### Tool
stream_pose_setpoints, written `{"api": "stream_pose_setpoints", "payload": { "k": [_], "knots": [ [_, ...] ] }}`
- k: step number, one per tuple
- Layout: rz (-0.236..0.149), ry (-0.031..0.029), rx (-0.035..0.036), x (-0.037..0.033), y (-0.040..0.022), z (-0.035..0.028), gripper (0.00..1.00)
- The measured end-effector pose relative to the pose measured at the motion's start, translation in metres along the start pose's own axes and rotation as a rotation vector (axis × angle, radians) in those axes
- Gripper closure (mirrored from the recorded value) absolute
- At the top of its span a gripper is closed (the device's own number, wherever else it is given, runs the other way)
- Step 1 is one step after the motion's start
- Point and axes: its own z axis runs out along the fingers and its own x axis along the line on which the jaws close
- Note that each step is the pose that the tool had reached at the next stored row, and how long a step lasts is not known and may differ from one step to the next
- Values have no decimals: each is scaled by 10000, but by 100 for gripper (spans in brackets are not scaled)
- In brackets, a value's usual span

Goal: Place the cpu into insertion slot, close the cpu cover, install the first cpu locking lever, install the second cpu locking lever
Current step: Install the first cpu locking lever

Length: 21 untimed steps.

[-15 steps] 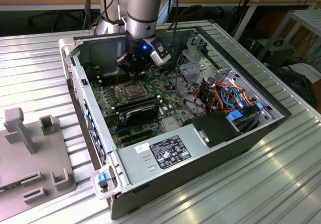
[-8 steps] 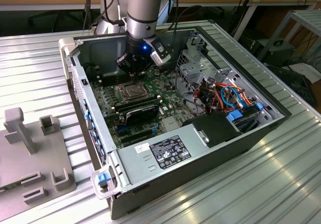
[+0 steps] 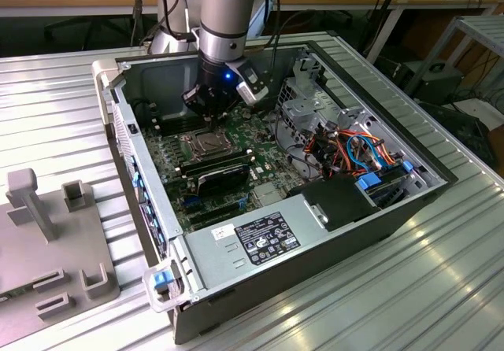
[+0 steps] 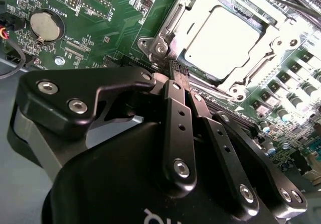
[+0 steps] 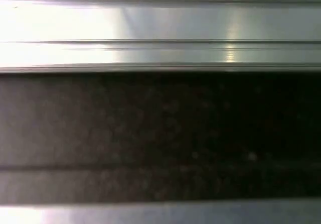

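Note:
The cpu (image 4: 223, 42), a square chip with a dull silver top, lies flat in the insertion slot (image 3: 200, 143) on the green motherboard inside the open computer case. The cpu cover (image 4: 194, 7), a silver frame, lies down around the chip. A thin metal locking lever (image 4: 168, 27) runs along the socket's side. My gripper (image 4: 176, 69) is shut, its black fingertips pressed together just beside the socket's corner, with nothing visibly between them. In the exterior view the gripper (image 3: 211, 116) hangs low over the board, right behind the socket.
A long black module (image 3: 223, 175) sits in front of the socket. The power supply (image 3: 264, 237), orange and blue cables (image 3: 358, 150) and a drive cage (image 3: 303, 99) crowd the exterior view's right. A coin battery (image 4: 44, 25) sits on the board. A grey fixture (image 3: 47, 233) stands outside the case.

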Motion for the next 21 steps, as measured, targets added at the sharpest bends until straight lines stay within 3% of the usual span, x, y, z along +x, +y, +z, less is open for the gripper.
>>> {"api": "stream_pose_setpoints", "payload": {
  "k": [10,15,21],
  "knots": [
    [0,1,0,-1,-2,29,89],
    [0,-4,-3,-3,-1,-22,89],
    [0,-1,-3,-3,-9,-23,89]
  ]
}}
